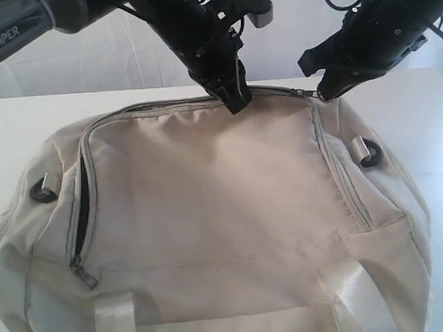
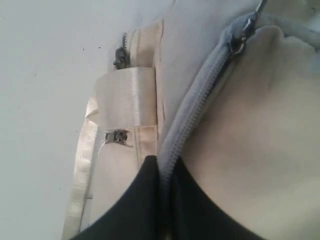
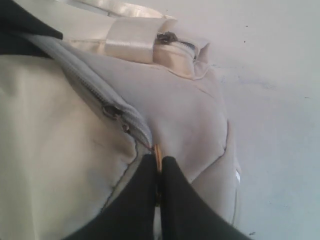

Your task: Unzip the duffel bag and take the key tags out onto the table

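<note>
The cream-beige duffel bag (image 1: 208, 189) fills most of the exterior view, resting on the white table (image 1: 8, 122). Its main grey zipper (image 2: 200, 107) runs along the far top edge and is partly open. My left gripper (image 1: 236, 103) is shut on that zipper band, the black fingers (image 2: 145, 200) pinching the tape. My right gripper (image 1: 324, 93) is shut on the metal ring pull (image 3: 157, 151), just beyond the slider (image 3: 112, 111) at the bag's right end. The key tags are hidden.
The main zipper (image 1: 81, 212) on the bag's left stands partly open, showing dark lining. Black strap rings (image 1: 42, 190) (image 1: 370, 153) sit at both ends. Satin handles (image 1: 114, 323) (image 1: 350, 293) lie at the near side. White table shows behind and right of the bag.
</note>
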Motion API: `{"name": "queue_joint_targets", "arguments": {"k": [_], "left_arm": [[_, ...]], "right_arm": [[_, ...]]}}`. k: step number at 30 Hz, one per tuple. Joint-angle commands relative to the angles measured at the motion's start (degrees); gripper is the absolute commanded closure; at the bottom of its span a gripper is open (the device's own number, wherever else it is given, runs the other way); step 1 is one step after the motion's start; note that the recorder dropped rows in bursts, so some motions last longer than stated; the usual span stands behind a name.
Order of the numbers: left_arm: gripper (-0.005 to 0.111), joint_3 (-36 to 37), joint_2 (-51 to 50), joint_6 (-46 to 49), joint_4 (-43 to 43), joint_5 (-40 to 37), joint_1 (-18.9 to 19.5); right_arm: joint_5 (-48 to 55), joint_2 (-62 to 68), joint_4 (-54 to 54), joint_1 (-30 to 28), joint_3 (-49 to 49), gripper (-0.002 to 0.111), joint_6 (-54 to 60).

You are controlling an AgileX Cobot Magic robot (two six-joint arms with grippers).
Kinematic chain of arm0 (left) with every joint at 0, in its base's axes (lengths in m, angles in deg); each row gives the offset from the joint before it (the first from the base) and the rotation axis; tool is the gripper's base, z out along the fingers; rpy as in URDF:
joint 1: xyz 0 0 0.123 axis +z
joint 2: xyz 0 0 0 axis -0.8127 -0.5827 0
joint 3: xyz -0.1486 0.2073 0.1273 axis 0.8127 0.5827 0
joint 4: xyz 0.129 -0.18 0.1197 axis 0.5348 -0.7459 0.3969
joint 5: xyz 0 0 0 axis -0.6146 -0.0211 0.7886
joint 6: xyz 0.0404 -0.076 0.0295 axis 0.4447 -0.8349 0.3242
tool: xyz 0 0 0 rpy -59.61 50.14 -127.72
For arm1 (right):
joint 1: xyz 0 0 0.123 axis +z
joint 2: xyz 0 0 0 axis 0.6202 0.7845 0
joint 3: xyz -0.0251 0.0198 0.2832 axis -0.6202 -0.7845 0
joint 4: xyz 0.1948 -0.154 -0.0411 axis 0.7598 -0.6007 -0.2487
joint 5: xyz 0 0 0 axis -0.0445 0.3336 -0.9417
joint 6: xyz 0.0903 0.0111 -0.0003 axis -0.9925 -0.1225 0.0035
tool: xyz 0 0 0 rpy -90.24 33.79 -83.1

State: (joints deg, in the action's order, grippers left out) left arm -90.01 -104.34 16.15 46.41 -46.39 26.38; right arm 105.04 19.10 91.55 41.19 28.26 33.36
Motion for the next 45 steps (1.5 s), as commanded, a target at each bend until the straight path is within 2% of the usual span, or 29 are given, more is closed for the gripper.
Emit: {"name": "queue_joint_targets", "arguments": {"k": [1,10,19,30,45], "left_arm": [[0.107,-0.35,1.12,-0.89,4.07,-3.45,2.64],[0.107,-0.35,1.41,0.0,4.34,-4.55,2.76],[0.107,-0.35,1.41,-0.85,4.35,-4.2,3.3],[0.107,-0.35,3.71,-0.97,3.87,-5.96,5.41],[0.107,-0.35,5.3,-0.7,3.09,-8.02,8.18]], "right_arm": [[0.87,-1.34,-5.67,-1.88,-1.36,0.108,-0.65],[2.75,-2.23,-6.16,-5.74,-1.36,0.108,-1.44],[5.64,-5.16,-5.95,-5.67,-2.05,0.108,-1.57],[0.93,-5.45,-1.27,-5.67,-9.14,0.108,-1.33],[4.21,-7.3,-1.07,-5.94,-9.39,0.108,-0.01]]}}
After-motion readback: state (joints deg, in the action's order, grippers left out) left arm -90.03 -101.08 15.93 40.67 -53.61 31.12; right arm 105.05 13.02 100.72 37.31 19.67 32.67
